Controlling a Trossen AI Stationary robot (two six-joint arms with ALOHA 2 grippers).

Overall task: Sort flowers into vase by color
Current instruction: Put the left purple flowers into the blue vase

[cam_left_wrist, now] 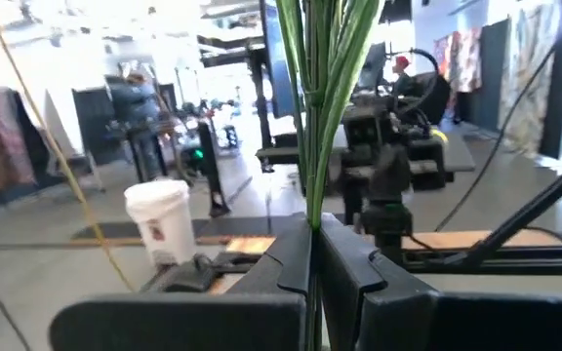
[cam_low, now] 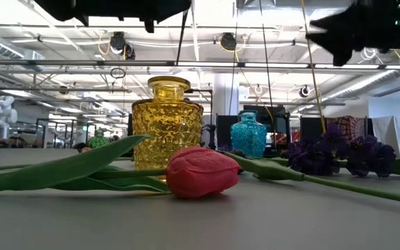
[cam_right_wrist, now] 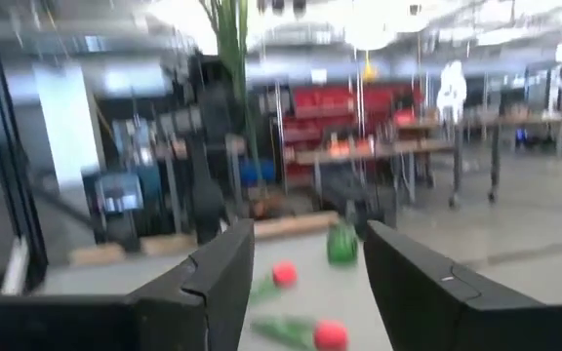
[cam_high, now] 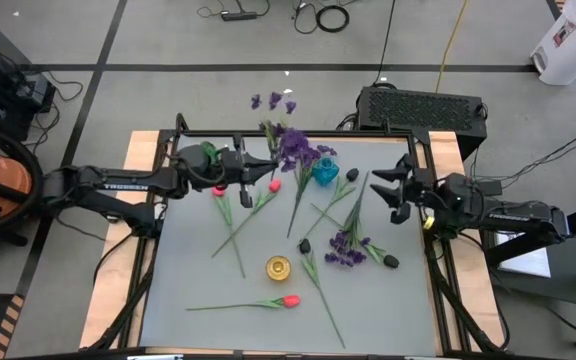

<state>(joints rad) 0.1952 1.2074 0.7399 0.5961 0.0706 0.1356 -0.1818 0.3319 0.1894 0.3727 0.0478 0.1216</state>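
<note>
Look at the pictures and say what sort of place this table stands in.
Probably a robotics lab or workshop in a large industrial hall. Cables trail over the bare floor, pipes and lamps hang from the open ceiling, and workbenches with red storage bins stand behind.

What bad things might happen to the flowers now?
1. The left gripper pinches a bunch of thin green stems with purple blooms held up in the air; a stem might slip out or bend.
2. The teal vase has a small mouth, so the bunch might miss it or knock it over.
3. The right gripper moves part open beside loose flowers and might brush them.
</note>
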